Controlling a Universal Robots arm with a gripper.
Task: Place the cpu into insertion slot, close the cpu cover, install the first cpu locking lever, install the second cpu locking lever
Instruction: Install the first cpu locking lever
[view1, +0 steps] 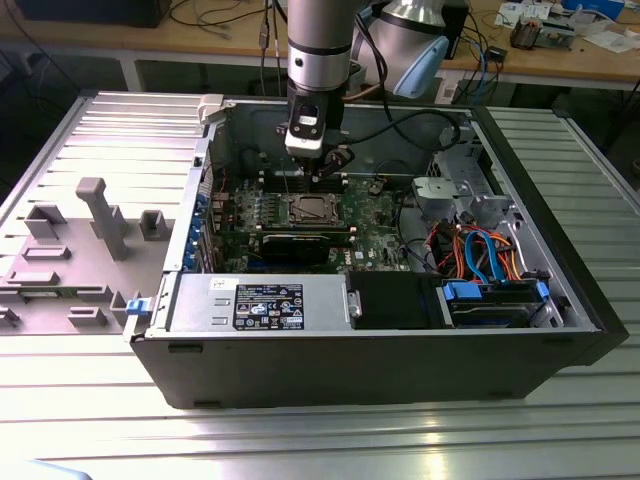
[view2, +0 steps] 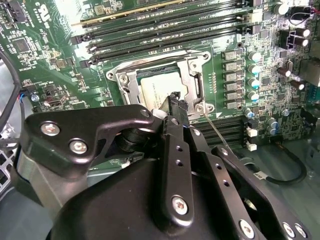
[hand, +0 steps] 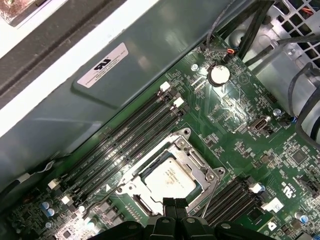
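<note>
Looking across a ribbed table (view1: 320, 440) at an open case (view1: 380, 360), with the arm (view1: 318, 50) hanging in from twelve o'clock of the exterior view. Bedded in the case, a green board (view1: 380, 215). At six o'clock of the board, a grey power supply (view1: 258, 300). At three o'clock, a drive cage (view1: 455, 195) above a tangle of coloured cables (view1: 480, 250).

Near board centre, the slot (view1: 312, 210), and just off its twelve o'clock edge in that view, the gripper (hand: 175, 204). In both wrist views, black fingertips (hand: 170, 206) pressed together with no gap and nothing between them: closed and empty, poised at the rim of the cover (view2: 195, 82). Touching it or not, cannot tell.

Cover lying flat over the slot. Inside its window, the cpu (hand: 167, 177), seated, silver top showing. Slanting away from one corner of the cover, a thin wire lever (hand: 212, 192), apparently not latched down.

On handling, by judgement only. Cpu likely light, stiff and slick on top, delicate on the contact face; best taken by opposite edges, though already home. Cover probably thin, stiff sheet, swinging only on its hinge. Lever probably springy steel, narrow, apt to skid off smooth pads; best pressed near its free end.
</note>
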